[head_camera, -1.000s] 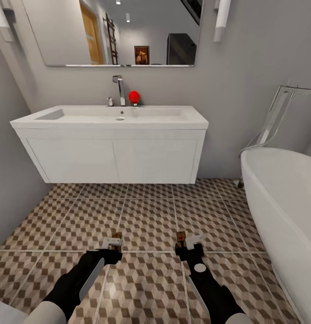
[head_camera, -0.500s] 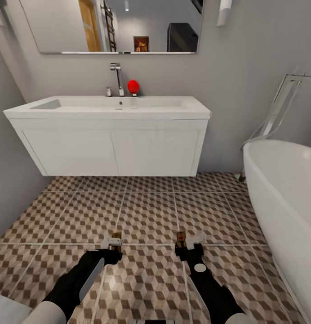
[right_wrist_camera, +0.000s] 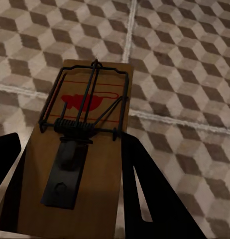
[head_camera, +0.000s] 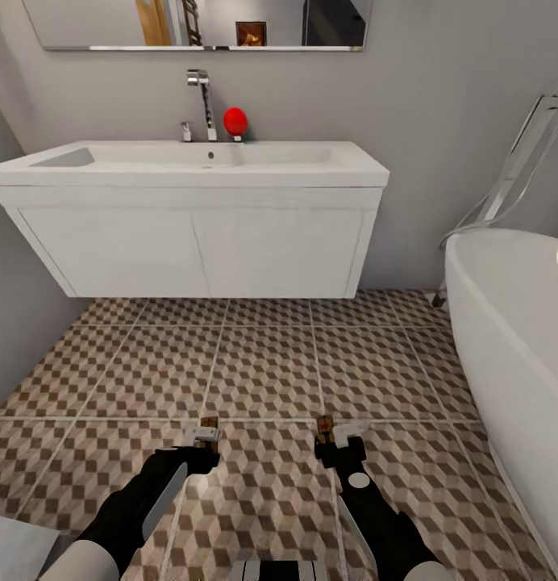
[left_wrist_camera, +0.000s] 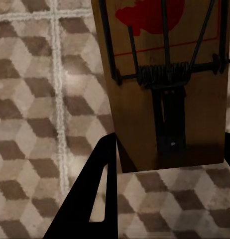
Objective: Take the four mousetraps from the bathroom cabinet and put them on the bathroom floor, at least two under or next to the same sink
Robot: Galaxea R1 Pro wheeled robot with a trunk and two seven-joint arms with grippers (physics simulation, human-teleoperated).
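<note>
Both arms reach forward low over the cube-patterned bathroom floor. My left gripper is shut on a tan wooden mousetrap; the left wrist view shows that mousetrap close up, with its wire frame and red spot, beside a black finger. My right gripper is shut on a second mousetrap. In the right wrist view this mousetrap lies between the fingers, above the tiles. The white sink on its wall-hung vanity stands ahead, a few tiles away. The cabinet is in view.
A white bathtub fills the right side, with chrome pipes behind it. A grey wall closes the left. On the sink stand a chrome faucet and a red ball. Open floor shows under the vanity.
The whole view has shifted: the sink and vanity now sit higher and larger in the picture, so the camera has moved closer. Both grippers keep their hold on the mousetraps.
</note>
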